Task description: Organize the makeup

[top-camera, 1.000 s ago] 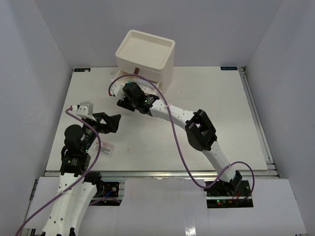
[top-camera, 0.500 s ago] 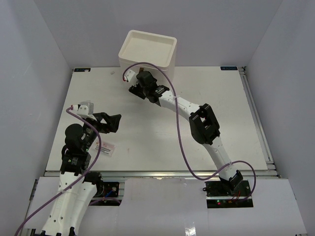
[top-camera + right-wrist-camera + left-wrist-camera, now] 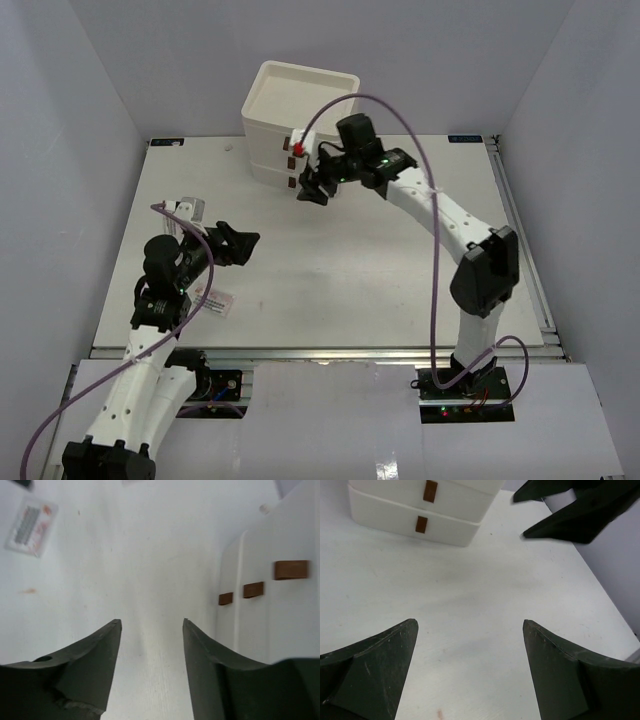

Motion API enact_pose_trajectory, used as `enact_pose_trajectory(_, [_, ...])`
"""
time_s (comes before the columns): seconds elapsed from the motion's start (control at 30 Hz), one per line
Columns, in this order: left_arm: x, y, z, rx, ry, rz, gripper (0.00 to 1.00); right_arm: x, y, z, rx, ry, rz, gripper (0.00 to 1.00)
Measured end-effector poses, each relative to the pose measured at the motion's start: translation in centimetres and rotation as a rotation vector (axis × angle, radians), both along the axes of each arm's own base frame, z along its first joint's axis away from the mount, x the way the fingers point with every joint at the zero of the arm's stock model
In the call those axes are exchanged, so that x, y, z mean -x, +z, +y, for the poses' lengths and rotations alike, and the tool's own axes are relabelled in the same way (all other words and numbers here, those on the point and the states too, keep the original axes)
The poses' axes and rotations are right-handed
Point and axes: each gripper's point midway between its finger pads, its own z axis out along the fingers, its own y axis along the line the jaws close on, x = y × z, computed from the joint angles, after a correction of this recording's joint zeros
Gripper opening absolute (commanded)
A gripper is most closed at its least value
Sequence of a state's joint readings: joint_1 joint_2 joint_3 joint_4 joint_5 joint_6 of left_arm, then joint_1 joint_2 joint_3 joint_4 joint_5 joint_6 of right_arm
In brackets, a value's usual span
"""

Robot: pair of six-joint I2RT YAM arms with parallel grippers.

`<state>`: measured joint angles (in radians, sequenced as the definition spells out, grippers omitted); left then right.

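Of the makeup, only two flat packets show, lying on the table beside my left arm; the right wrist view has the white one with red print at its far left. My left gripper [image 3: 243, 241] [image 3: 470, 625] hovers wide open over bare table, empty. My right gripper [image 3: 309, 190] [image 3: 151, 622] stands open and empty just in front of the cream drawer chest [image 3: 300, 105], apart from it. The chest's drawers look shut, their brown handles [image 3: 253, 589] facing out.
The chest [image 3: 415, 520] stands at the table's back edge, centre. Grey walls close in the table [image 3: 400, 260] on three sides. My right gripper's dark fingers [image 3: 570, 510] show at the top right of the left wrist view.
The open drawer at the chest's front is now shut. My right gripper has swung from the chest's left front to its right front and narrowed. My left gripper has shifted slightly right.
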<state>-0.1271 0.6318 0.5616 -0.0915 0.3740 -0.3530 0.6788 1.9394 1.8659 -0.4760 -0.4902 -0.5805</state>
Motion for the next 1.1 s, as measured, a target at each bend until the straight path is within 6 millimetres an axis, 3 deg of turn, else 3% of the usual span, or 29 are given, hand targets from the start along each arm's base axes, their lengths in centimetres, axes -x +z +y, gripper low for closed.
enact_pose_trajectory(0.07, [-0.8,-1.3,-0.9,0.034,-0.038,0.055,0.89,0.7,3.5,-2.9,-0.097,0.010,0.009,0.57])
enact_pose_trajectory(0.13, [-1.9,-2.9,-1.8,0.076,-0.069,0.130,0.88,1.0,5.0,-6.9,-0.159,-0.024,0.011,0.57])
enact_pose_trajectory(0.23, [-4.0,-7.0,-2.9,0.108,-0.081,0.278,0.87,2.6,4.1,-11.5,-0.194,-0.070,0.071,0.58])
enact_pose_trajectory(0.33, [-5.6,-11.3,-4.4,0.094,-0.092,0.414,0.87,4.6,1.9,-13.1,-0.221,-0.058,0.147,0.60])
enact_pose_trajectory(0.43, [-7.9,-13.6,-6.1,0.058,-0.097,0.464,0.87,6.2,-0.5,-14.5,-0.238,-0.056,0.233,0.60])
enact_pose_trajectory(0.5, [-9.6,-14.2,-7.1,0.026,-0.107,0.450,0.87,6.2,-0.7,-15.8,-0.272,-0.071,0.270,0.60])
enact_pose_trajectory(0.6, [-13.9,-14.7,-8.2,-0.025,-0.106,0.376,0.87,5.6,-0.1,-17.9,-0.326,-0.104,0.272,0.61])
enact_pose_trajectory(0.67, [-16.3,-15.2,-8.5,-0.052,-0.097,0.330,0.86,5.8,0.4,-18.5,-0.348,-0.107,0.260,0.61])
enact_pose_trajectory(0.93, [-23.7,-17.3,-8.8,-0.131,-0.040,0.223,0.75,6.5,2.1,-18.1,-0.390,-0.046,0.229,0.62])
enact_pose_trajectory(1.1, [-26.2,-18.7,-8.8,-0.151,-0.007,0.196,0.69,6.7,2.1,-18.1,-0.396,-0.040,0.241,0.62])
